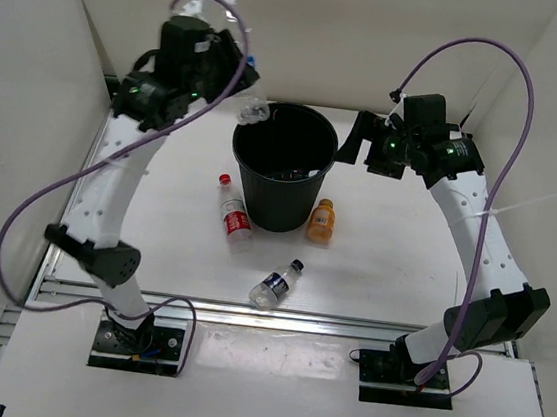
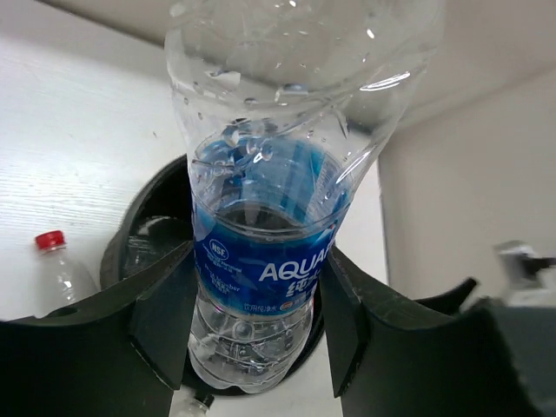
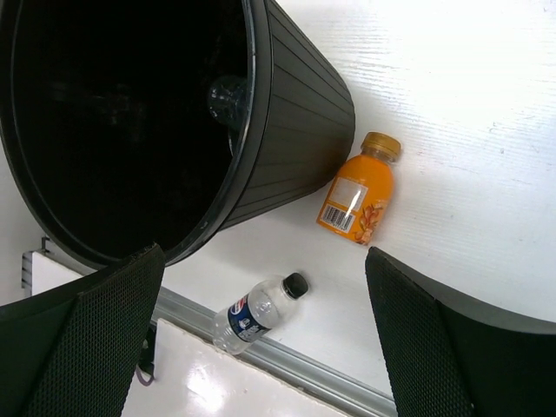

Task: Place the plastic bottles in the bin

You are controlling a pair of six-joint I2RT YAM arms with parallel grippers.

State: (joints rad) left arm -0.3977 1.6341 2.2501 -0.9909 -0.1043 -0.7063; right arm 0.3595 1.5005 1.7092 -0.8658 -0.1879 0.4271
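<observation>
Left gripper (image 2: 256, 321) held the blue-label bottle (image 2: 261, 261) over the bin (image 1: 279, 204); right gripper (image 3: 261, 261) waited wide open and empty.

The left gripper's 2 fingers (image 2: 165, 326) pressed either side of the bottle at its label, with the bottle's lower part hanging above the far-left rim of the bin, not yet inside. The right gripper hovered beside the bin's right rim, its jaws spread apart with nothing between them. 3 other bottles lay on the table around the bin: the red-cap bottle (image 1: 235, 209) just left of its base, the orange bottle (image 1: 321, 220) just right of its base, and the black-cap bottle (image 1: 276, 285) in front of the bin, nearer the arm bases. Something clear (image 3: 228, 97) lay inside the bin; what it was could not be told.
</observation>
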